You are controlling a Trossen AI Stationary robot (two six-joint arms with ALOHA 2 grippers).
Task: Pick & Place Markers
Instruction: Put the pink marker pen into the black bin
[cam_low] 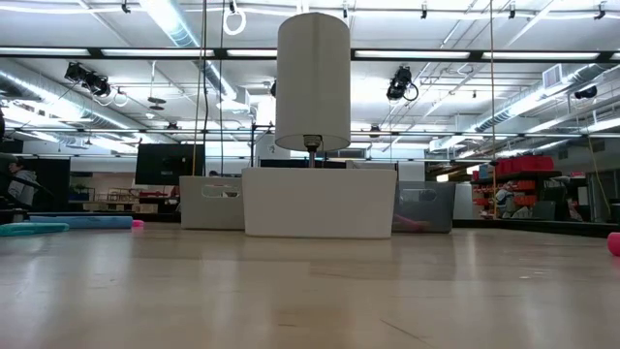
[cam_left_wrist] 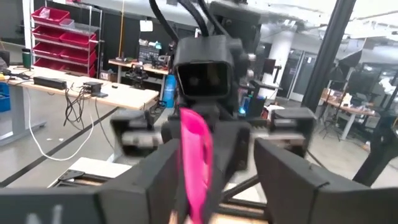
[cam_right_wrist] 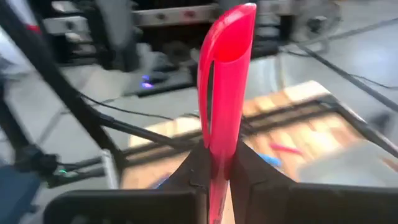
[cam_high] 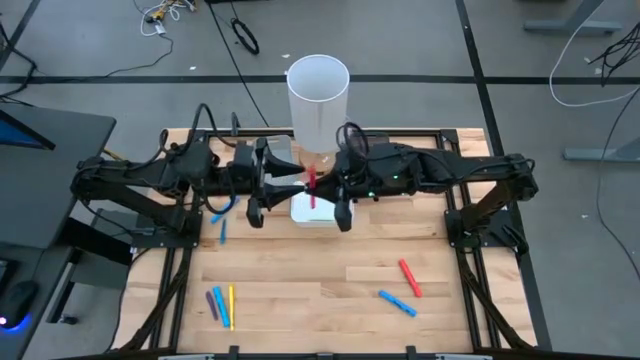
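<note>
My right gripper (cam_right_wrist: 217, 152) is shut on a red marker (cam_right_wrist: 225, 74) above the white tray (cam_high: 303, 212), just in front of the tall white cylinder (cam_high: 318, 95). My left gripper (cam_left_wrist: 216, 149) faces it from the table's left. It is open, with a finger on either side of the pink-red marker (cam_left_wrist: 196, 162) and touching nothing that I can see. In the high view both grippers meet at the marker (cam_high: 312, 188). Other markers lie flat on the wood: blue ones (cam_high: 220, 225), a purple, blue and yellow group (cam_high: 222, 304), a red (cam_high: 410, 277) and a blue (cam_high: 397, 302). My right gripper pinches the red marker between its two fingers near its middle (cam_right_wrist: 217, 163), and the capped end with the clip (cam_right_wrist: 231, 37) stands out past the fingers. The fingers come level from the table's right and lie across the marker. The marker is lifted clear above the white tray.
In the low view the white tray (cam_low: 320, 202) stands between a grey tray (cam_low: 211, 202) and a clear tray (cam_low: 426, 206). The cylinder (cam_low: 312, 78) rises behind it. Bare wood (cam_high: 320, 280) lies toward the near edge between the marker groups. Cables and desks surround the table.
</note>
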